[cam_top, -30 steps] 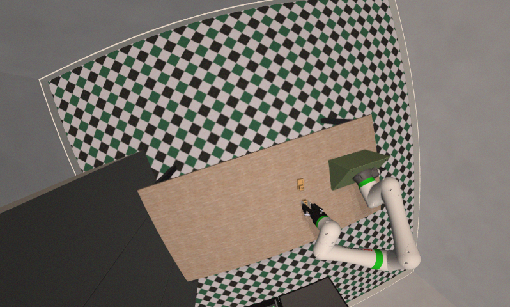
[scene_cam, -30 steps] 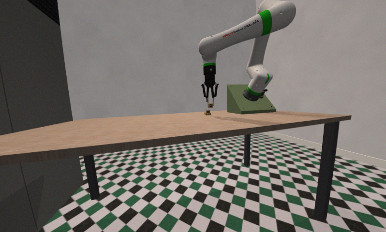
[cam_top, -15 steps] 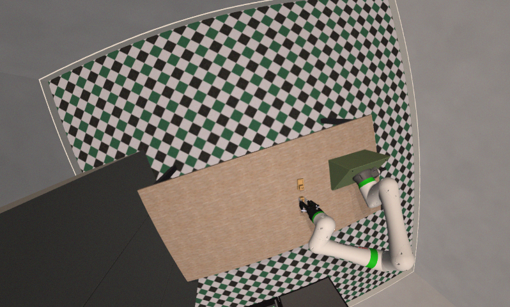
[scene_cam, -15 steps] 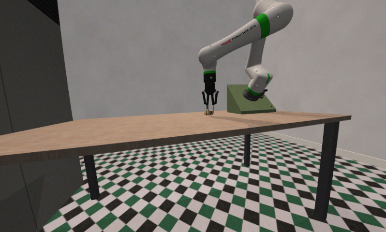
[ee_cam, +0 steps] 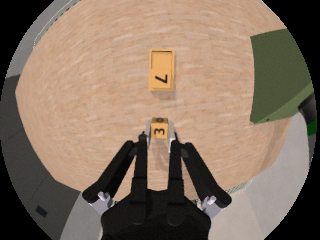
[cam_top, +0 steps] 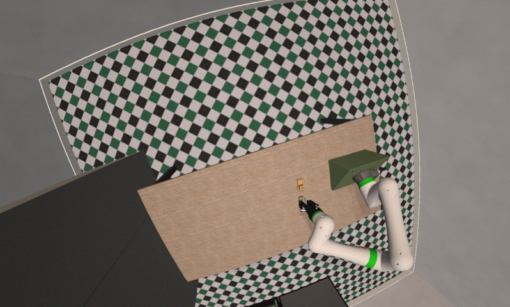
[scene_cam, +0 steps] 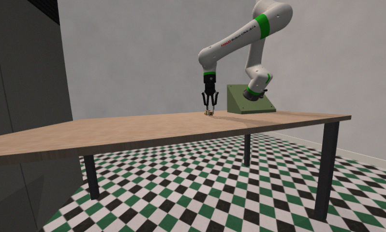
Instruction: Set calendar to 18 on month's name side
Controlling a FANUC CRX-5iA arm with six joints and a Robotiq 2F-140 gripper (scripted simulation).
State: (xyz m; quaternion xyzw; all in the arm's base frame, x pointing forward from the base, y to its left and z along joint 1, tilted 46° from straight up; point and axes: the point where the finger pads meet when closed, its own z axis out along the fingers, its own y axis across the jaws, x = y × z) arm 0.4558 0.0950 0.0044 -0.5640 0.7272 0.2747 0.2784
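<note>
My gripper [cam_top: 302, 201] [scene_cam: 210, 111] [ee_cam: 159, 126] points down and is shut on a small orange cube [ee_cam: 159, 131], low at the table top. I cannot tell whether this cube touches the table. Its top shows a 3 upright in the wrist view; its darker side toward the tray shows a round digit, not clearly readable. The orange tray [cam_top: 300, 180] [ee_cam: 162, 50] lies flat on the table, apart from the held cube. A second cube [cam_top: 301, 187] [ee_cam: 161, 80] sits in the tray's end nearer my gripper, with a sideways 7 on top. The month's name is not readable.
The wooden table [cam_top: 227, 205] [scene_cam: 131, 129] [ee_cam: 90, 85] bears everything. The green slanted arm mount [cam_top: 345, 171] [scene_cam: 241, 100] [ee_cam: 280, 75] stands to the right of the tray. A dark cabinet [cam_top: 78, 228] [scene_cam: 25, 86] is at the table's left end.
</note>
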